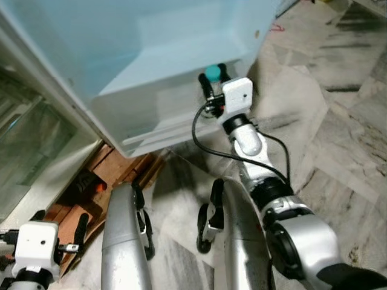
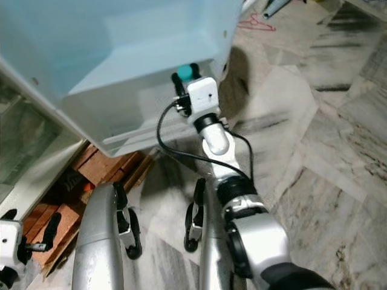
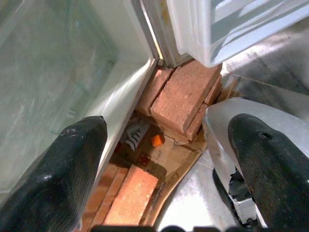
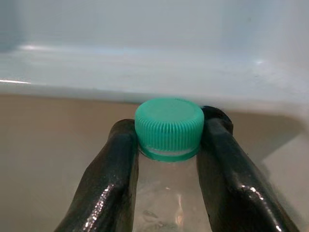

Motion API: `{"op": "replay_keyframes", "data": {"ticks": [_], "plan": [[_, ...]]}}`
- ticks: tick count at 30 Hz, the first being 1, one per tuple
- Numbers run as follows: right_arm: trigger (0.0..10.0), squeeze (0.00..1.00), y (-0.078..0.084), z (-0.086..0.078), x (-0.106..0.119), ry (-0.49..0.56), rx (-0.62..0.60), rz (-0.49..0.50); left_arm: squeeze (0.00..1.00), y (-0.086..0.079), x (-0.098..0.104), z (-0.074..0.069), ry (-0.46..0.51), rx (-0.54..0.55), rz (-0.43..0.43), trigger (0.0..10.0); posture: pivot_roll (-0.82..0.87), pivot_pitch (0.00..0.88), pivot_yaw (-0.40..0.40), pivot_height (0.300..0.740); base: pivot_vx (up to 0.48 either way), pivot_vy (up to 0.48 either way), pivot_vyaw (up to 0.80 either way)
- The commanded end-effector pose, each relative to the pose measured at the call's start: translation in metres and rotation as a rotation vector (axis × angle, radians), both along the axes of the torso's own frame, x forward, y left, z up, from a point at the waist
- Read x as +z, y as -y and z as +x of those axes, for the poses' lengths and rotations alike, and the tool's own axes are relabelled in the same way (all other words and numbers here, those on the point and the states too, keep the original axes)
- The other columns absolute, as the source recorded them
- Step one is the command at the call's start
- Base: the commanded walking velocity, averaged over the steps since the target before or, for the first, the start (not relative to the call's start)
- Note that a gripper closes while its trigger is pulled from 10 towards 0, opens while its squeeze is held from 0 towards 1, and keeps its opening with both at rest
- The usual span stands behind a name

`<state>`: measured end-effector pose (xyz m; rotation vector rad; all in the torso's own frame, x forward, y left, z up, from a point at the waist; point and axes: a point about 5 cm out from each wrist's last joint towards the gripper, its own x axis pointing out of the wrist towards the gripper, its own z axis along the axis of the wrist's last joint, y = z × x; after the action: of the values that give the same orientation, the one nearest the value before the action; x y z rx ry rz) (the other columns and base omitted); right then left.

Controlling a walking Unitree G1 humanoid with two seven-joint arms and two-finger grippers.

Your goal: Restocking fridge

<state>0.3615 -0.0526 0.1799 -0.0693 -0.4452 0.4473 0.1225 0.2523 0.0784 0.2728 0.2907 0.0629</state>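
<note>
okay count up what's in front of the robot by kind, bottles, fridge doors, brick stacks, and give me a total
Bottles: 1, clear with a green cap, held by the right gripper.
Fridge doors: 1, open.
Brick stacks: 2, under the fridge, near the left gripper.
Total: 4

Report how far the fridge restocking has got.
Done: the right tool has a clear bottle with a green cap clamped at the neck and raised to the fridge door shelf. In hand: getting it into that shelf. Left: releasing it. The left tool hangs open near the bricks under the fridge.
</note>
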Motion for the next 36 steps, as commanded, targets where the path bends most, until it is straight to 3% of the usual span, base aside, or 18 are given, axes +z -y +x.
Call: {"op": "replay_keyframes", "data": {"ticks": [1,5,9,16,20,24,28,33,35,36], "plan": [[10.0,0.00,-0.015,-0.005,0.010,0.037,0.073,0.004,0.00,-0.005,-0.002,-0.006,-0.026,0.025,0.017,10.0,0.30,0.385,-0.042,0.576,0.000,0.000,0.00],[10.0,0.00,-0.018,-0.010,0.014,0.085,0.092,-0.011,0.00,-0.005,-0.002,-0.005,-0.024,0.024,0.021,10.0,0.29,0.379,-0.044,0.576,0.000,0.000,0.00],[10.0,0.00,-0.011,-0.019,0.020,0.225,0.063,-0.087,0.00,-0.005,-0.004,-0.003,-0.021,0.023,0.023,10.0,0.29,0.370,-0.047,0.576,0.000,0.000,0.00],[10.0,0.00,-0.010,-0.029,0.037,0.309,0.083,-0.074,0.00,-0.004,-0.008,0.001,-0.017,0.025,0.023,10.0,0.28,0.344,-0.054,0.576,0.000,0.000,0.00],[10.0,0.00,-0.011,-0.033,0.029,0.320,0.075,-0.110,0.00,-0.003,-0.009,0.003,-0.014,0.027,0.023,10.0,0.27,0.333,-0.055,0.576,0.000,0.000,0.00],[10.0,0.00,-0.012,-0.029,0.009,0.306,0.056,-0.211,0.00,-0.002,-0.009,0.005,-0.008,0.023,0.025,10.0,0.29,0.337,-0.052,0.576,0.000,0.000,0.00],[10.0,0.00,-0.017,-0.018,0.005,0.267,0.030,-0.276,0.00,-0.002,-0.008,0.004,-0.004,0.025,0.026,10.0,0.30,0.345,-0.059,0.576,0.000,0.000,0.00],[10.0,0.00,-0.017,-0.009,0.004,0.217,-0.009,-0.282,0.00,-0.001,-0.008,0.004,-0.001,0.027,0.025,10.0,0.31,0.351,-0.066,0.576,0.000,0.000,0.00],[10.0,0.00,-0.013,-0.002,-0.002,0.142,-0.048,-0.278,0.00,0.000,-0.007,0.004,0.000,0.025,0.025,10.0,0.32,0.359,-0.072,0.576,0.000,0.000,0.00],[10.0,0.00,-0.006,0.006,-0.016,-0.004,-0.100,-0.262,0.00,0.001,-0.006,0.003,0.001,0.023,0.025,10.0,0.33,0.371,-0.074,0.576,0.000,0.000,0.00]]}}
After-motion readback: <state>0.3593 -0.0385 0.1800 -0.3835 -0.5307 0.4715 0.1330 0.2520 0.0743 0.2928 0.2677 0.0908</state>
